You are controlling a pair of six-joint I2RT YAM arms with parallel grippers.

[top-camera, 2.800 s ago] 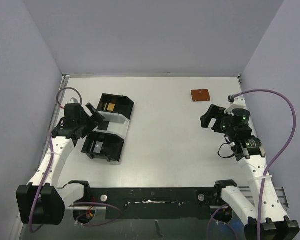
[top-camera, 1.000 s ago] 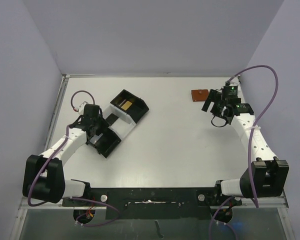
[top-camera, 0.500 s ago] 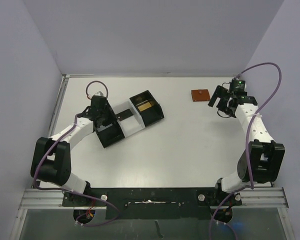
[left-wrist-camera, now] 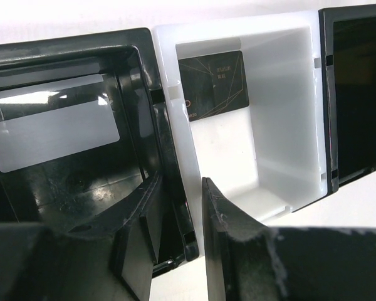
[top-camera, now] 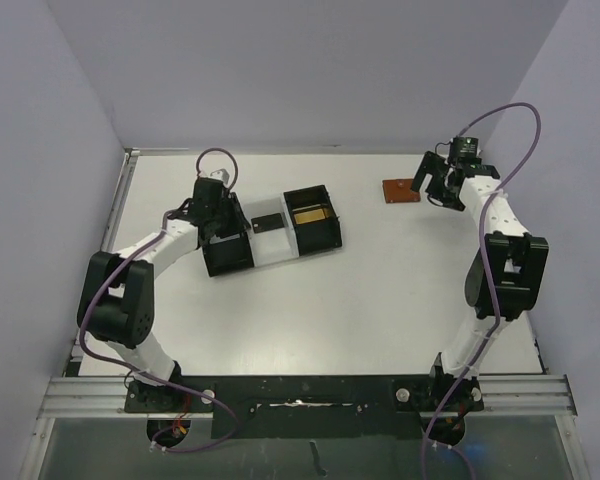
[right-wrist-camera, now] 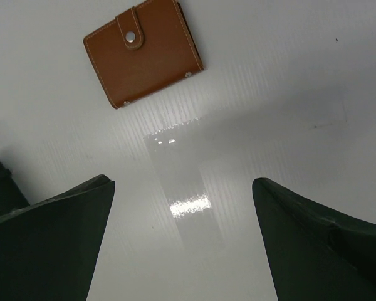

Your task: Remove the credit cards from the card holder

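A white table [top-camera: 380, 300] with a faintly ribbed, glossy surface is seen from above, enclosed by pale lilac panels [top-camera: 60, 100]. Near the far right corner the card holder [top-camera: 401, 189] is laid flat and shut. It is a small rectangle of smooth reddish-brown leather edged with pale stitching, and its short rounded tab is fastened by a round metal snap [right-wrist-camera: 133, 37]. Whatever is inside is hidden.

The right gripper [top-camera: 432, 185] is positioned just beside the card holder, on its right, without touching it. In the wrist view its two dark, wedge-shaped fingers [right-wrist-camera: 50, 244] are spread wide over bare tabletop. Nothing is held between them, and the card holder lies ahead of them.

Left of centre a three-compartment tray [top-camera: 275, 247] of hard plastic is set, made of two black boxes with a white one between. In the right-hand black box a thin, flat, gold-tan credit card [top-camera: 308, 213] is seen. In the white box a small black card [left-wrist-camera: 213, 84], matte with fine gold lines, is laid at the far wall. On the shiny floor of the left black box a pale grey rectangle [left-wrist-camera: 50, 128] with rounded corners is seen; whether it is a card or a reflection cannot be told.

The left gripper [left-wrist-camera: 178, 213] is closed narrowly on the tray. Its scuffed black jaws are set astride the double wall where the left black box meets the white box, with one pad inside each.
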